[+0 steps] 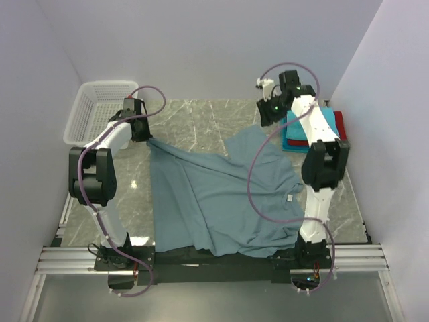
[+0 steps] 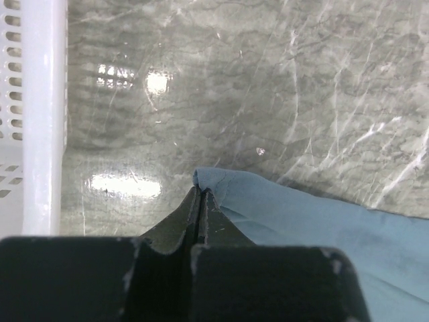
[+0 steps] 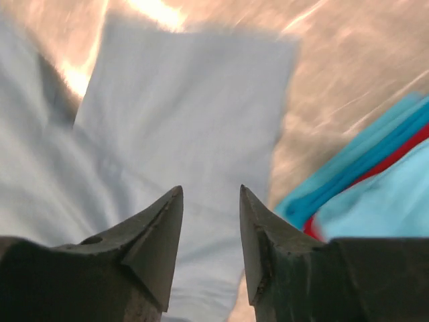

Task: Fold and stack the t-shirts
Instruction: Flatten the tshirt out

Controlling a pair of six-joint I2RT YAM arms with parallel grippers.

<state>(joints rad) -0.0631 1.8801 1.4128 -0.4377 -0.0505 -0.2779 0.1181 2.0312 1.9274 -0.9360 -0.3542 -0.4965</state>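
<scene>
The large grey-blue t-shirt lies spread and rumpled across the middle of the table, its neck label near the right arm. My left gripper is shut on the shirt's far left corner, just right of the basket. My right gripper is open and empty, held above the shirt's far right sleeve. A stack of folded turquoise, red and teal shirts lies at the far right; it also shows at the right of the right wrist view.
A white plastic mesh basket stands at the far left; its wall fills the left of the left wrist view. The shirt's near edge hangs over the table's front rail. Grey walls close in on both sides.
</scene>
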